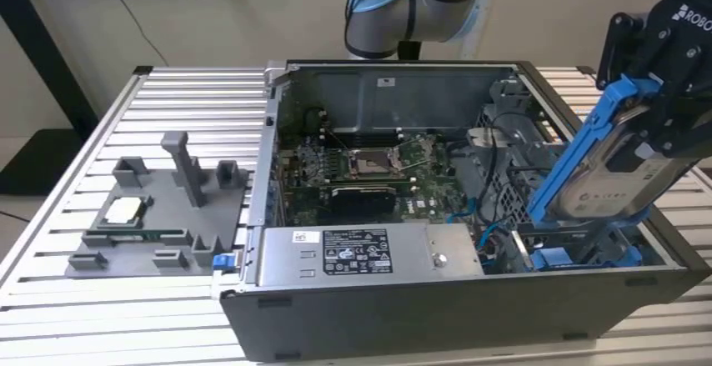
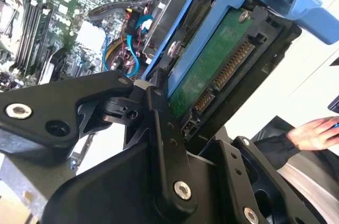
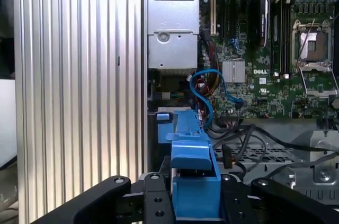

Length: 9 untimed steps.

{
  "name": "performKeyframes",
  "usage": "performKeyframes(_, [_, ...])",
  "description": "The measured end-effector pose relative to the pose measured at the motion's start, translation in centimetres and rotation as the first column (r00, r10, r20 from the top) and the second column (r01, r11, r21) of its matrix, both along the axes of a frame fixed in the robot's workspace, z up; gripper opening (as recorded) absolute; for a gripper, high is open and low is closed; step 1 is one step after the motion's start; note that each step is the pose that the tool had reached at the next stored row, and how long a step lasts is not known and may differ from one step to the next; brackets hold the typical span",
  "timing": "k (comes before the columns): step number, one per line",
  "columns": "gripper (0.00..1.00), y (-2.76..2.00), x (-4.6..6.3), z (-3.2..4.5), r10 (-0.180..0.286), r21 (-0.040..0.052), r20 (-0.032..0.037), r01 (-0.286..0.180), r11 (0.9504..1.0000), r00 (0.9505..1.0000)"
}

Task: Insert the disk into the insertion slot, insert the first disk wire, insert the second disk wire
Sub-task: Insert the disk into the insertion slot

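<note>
My gripper [image 1: 659, 107] is shut on the disk [image 1: 606, 166], a silver-grey drive in a bright blue carrier. The disk hangs steeply tilted over the open computer case at the exterior view's right. Its lower end reaches down at the insertion slot [image 1: 579, 256], the grey bay with blue parts in the case's near right corner. In the second wrist view the disk's green board and connector [image 2: 212, 70] face the camera, with a black finger [image 2: 161, 123] against the carrier. In the first wrist view the blue carrier [image 3: 190, 155] sits between the fingers. A blue wire [image 3: 209, 89] loops beside the bay.
The boxy silver power supply [image 1: 356, 249] lies along the case's near side, with the motherboard [image 1: 368, 170] behind it. A grey fixture plate [image 1: 156, 216] with small parts rests on the slatted table [image 1: 67, 299] at the exterior view's left. A person's hand [image 2: 318, 131] is close by.
</note>
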<state>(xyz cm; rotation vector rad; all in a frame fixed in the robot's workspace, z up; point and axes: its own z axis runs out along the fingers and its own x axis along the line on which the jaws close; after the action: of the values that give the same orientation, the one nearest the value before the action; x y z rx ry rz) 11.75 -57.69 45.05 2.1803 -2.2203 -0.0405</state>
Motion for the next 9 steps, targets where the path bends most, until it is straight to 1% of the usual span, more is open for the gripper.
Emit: performKeyframes(9, [0.33, -0.45, 0.0, -0.14, 0.0, -0.0001, 0.0, 0.0, 1.0, 1.0])
